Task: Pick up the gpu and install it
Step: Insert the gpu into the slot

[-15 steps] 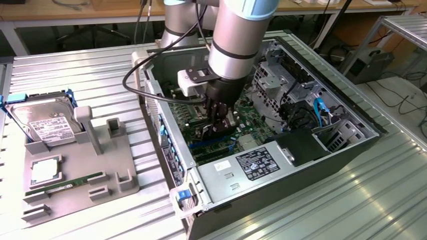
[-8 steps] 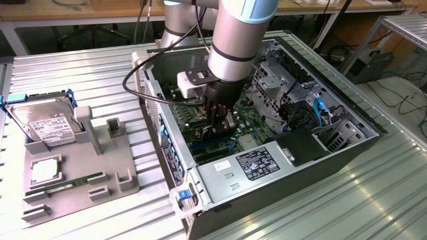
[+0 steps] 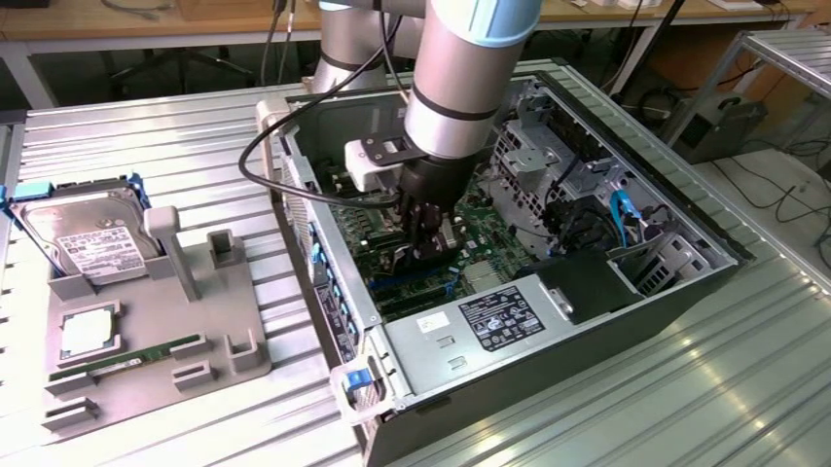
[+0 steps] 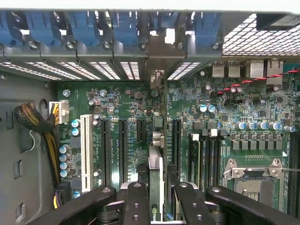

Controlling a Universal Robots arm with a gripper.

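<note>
The gpu [image 4: 156, 164] appears edge-on in the wrist view as a thin dark card with a silvery bracket end, standing upright over the green motherboard [image 4: 225, 108]. My gripper [image 4: 157, 188] is shut on it, one black finger on each face. The card lines up with a long black expansion slot, between the other black slots [image 4: 123, 145] and the memory sockets. Whether its edge sits in the slot is hidden. In the exterior view my gripper [image 3: 423, 248] reaches down inside the open computer case [image 3: 675, 282], low over the motherboard [image 3: 491, 238].
Blue slot clips [image 4: 84, 26] line the case's rear wall. A CPU socket [image 4: 253, 176] and a white slot [image 4: 86, 152] flank the card. Outside the case, a grey fixture [image 3: 169, 341] holds a hard drive [image 3: 85, 233] and a memory stick [image 3: 130, 357]. The power supply [image 3: 500, 321] fills the near corner.
</note>
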